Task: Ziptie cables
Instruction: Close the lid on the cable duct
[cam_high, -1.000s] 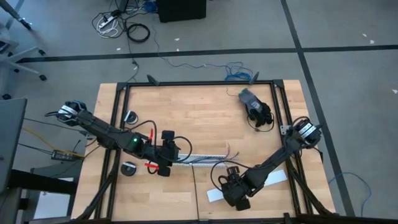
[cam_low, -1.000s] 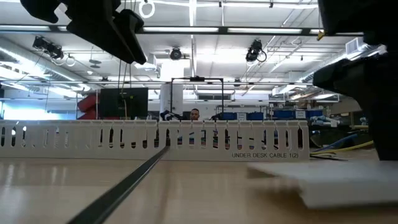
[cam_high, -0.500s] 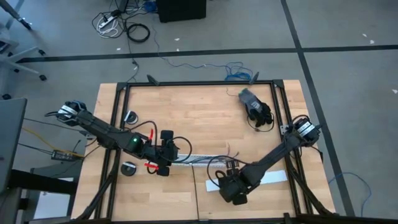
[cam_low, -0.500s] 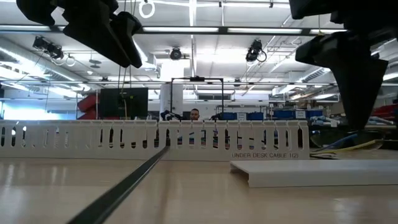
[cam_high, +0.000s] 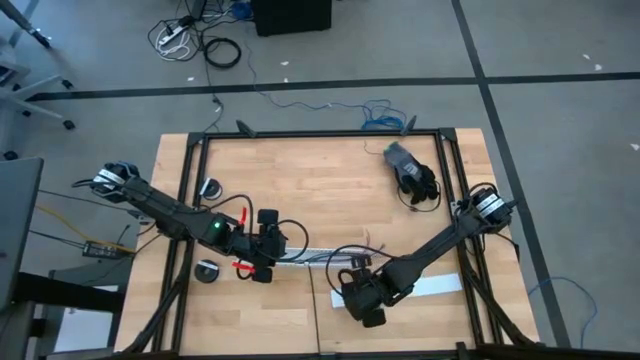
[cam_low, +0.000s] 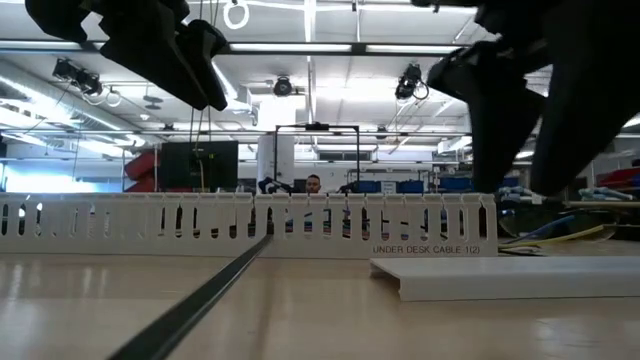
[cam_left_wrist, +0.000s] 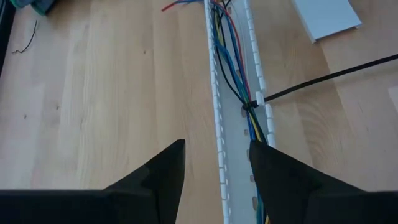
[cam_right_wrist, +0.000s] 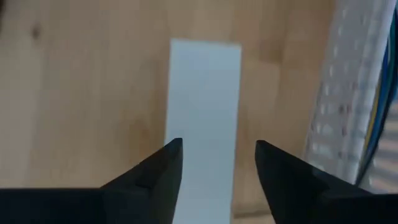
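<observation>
Along the white channel (cam_left_wrist: 219, 118) lie the cables (cam_left_wrist: 231, 74), cinched by the ziptie (cam_left_wrist: 323, 78), tail trailing across the surface (cam_left_wrist: 99, 93). Left gripper (cam_left_wrist: 214, 163) hovering above, fingers spread, holding nothing. Right gripper (cam_right_wrist: 217, 163) over the white lid (cam_right_wrist: 202, 118), fingers spread, having just let go of it.

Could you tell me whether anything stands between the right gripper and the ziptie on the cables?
Nothing visible does. The right gripper hangs open over the flat white cover lying on the table, beside the white channel. The ziptie sticks out of the channel where it wraps the cables, with bare table around it.
</observation>
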